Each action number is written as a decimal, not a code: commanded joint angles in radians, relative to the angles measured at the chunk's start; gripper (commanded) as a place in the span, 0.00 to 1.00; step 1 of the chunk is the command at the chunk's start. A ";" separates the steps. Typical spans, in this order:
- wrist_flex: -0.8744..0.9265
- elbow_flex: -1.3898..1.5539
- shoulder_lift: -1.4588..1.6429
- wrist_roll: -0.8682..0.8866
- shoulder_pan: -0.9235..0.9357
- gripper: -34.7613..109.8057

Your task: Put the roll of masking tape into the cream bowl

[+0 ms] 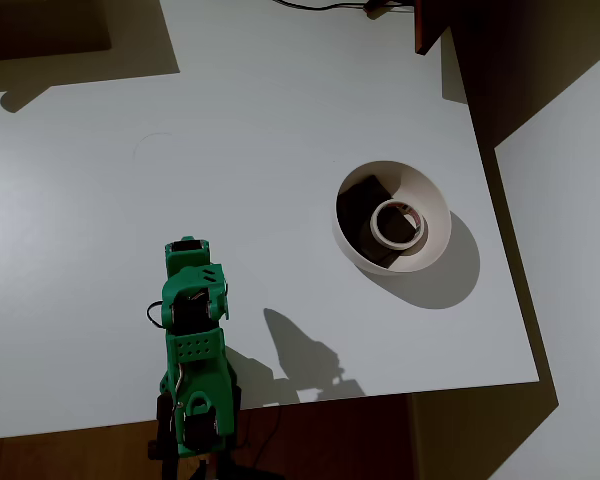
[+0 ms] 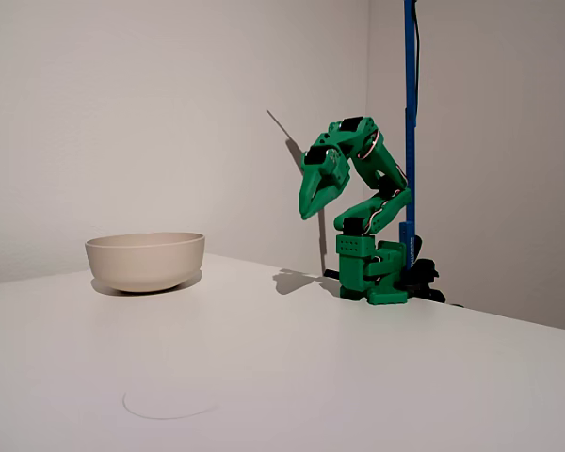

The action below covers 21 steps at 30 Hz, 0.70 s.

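The roll of masking tape (image 1: 381,226) lies flat inside the cream bowl (image 1: 432,192), resting partly on a dark square block (image 1: 360,200) at the bowl's bottom. In the fixed view the bowl (image 2: 146,260) stands at the left and its walls hide what is inside. My green gripper (image 2: 307,209) hangs folded back near the arm's base, well away from the bowl, pointing down with its fingers together and nothing in them. From overhead the gripper (image 1: 186,248) sits at the lower left of the table.
The white table (image 1: 250,150) spreads wide around the bowl. A faint pencil circle (image 2: 168,405) marks its near part. A blue pole (image 2: 410,113) rises behind the arm's base. The table's right edge runs close to the bowl.
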 commanded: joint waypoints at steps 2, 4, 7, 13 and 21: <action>-0.008 0.137 0.124 0.003 -0.046 0.18; 0.003 0.196 0.186 0.005 -0.057 0.18; 0.025 0.276 0.272 0.002 -0.058 0.18; 0.114 0.383 0.457 -0.006 -0.064 0.18; 0.140 0.445 0.457 -0.020 -0.029 0.18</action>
